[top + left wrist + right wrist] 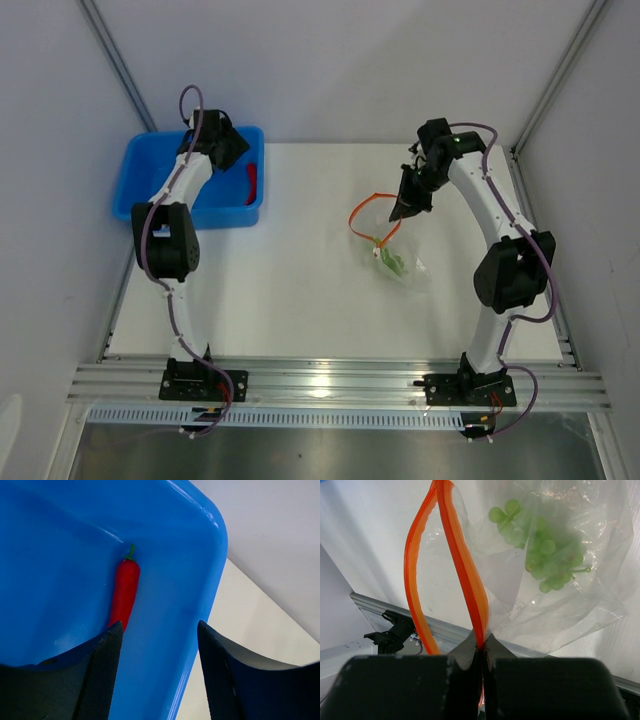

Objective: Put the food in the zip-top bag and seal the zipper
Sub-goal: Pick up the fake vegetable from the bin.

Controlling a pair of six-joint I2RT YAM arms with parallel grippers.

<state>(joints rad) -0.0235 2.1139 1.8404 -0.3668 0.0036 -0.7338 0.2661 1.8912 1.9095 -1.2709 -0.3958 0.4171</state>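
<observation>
The clear zip-top bag (pixel 398 262) lies right of centre, its red-orange zipper (pixel 366 214) looped open. Light-green grapes (pixel 545 555) sit inside the bag (pixel 580 600). My right gripper (pixel 408 206) is shut on one side of the zipper strip (pixel 465 565) and lifts the mouth; in its wrist view the gripper (pixel 481 647) pinches the strip. A slim red chilli (pixel 124 592) lies in the blue tub (pixel 160 170), also seen from above (pixel 252 182). My left gripper (pixel 159 630) is open and empty just above the tub's right wall, the chilli beside its left finger. The flat darker-green piece is out of view.
The blue tub (pixel 200 580) stands at the table's back left corner. Grey walls close in both sides and the back. An aluminium rail (pixel 330 380) with the arm bases runs along the near edge.
</observation>
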